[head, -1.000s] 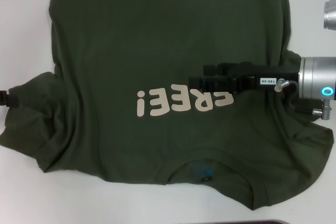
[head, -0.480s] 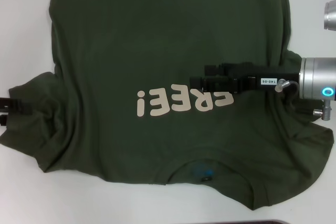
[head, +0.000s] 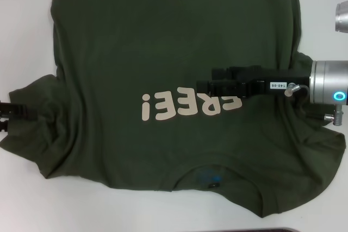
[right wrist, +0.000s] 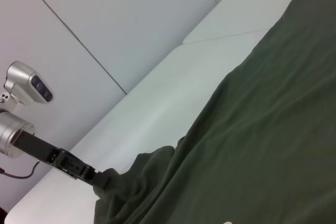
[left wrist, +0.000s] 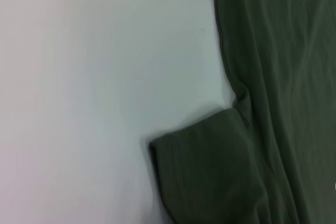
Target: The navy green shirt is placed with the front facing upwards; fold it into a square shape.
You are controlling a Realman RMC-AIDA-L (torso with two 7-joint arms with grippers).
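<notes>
The right tool (head: 209, 80) reaches in from the robot's right and lies low over the chest of the navy green shirt (head: 163, 42), its black fingers (head: 220, 87) close together at the last letters of the cream lettering (head: 190, 105); whether they pinch any cloth cannot be told. Behind it sits its silver wrist with a lit blue ring (head: 339, 95).

The left tool (head: 19, 111) sits at the robot's left edge of the head view, its black fingertips at the rumpled left sleeve (head: 32, 129). The right wrist view shows this left tool (right wrist: 97, 178) across the shirt, its tip meeting the bunched sleeve edge; its grip cannot be made out.

The shirt lies spread, front up, on the white counter (head: 27, 36), collar (head: 212, 177) nearest the robot, hem beyond both tools. The left wrist view shows the sleeve (left wrist: 205, 171) folded beside bare counter (left wrist: 94, 77).
</notes>
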